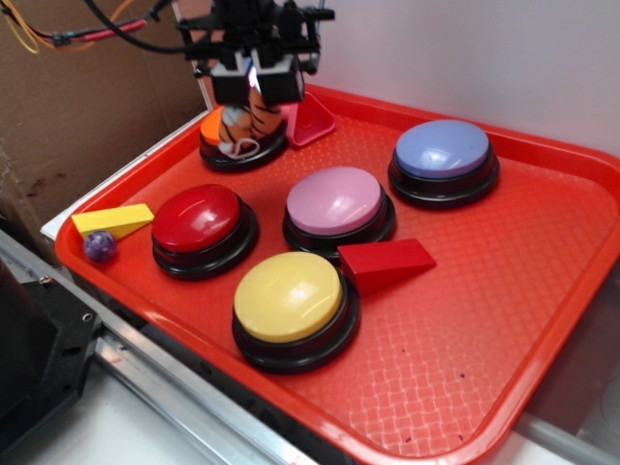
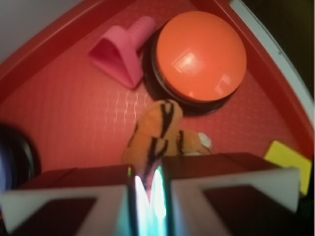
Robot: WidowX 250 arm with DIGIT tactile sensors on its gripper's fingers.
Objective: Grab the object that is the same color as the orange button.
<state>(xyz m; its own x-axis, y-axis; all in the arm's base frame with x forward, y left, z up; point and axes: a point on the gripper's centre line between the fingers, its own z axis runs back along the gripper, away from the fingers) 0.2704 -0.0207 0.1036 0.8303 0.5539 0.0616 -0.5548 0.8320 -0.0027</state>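
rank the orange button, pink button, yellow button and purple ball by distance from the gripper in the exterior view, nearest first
From the gripper:
1. orange button, directly below it at the tray's back corner
2. pink button, mid-tray
3. purple ball, left edge
4. yellow button, front of the tray

1. The orange button (image 1: 215,126) sits mostly hidden behind the plush tiger (image 1: 250,121) in the exterior view.
2. The tiger's upper end disappears inside the gripper (image 1: 254,85).
3. The yellow wedge (image 2: 288,160) is partly covered in the wrist view.
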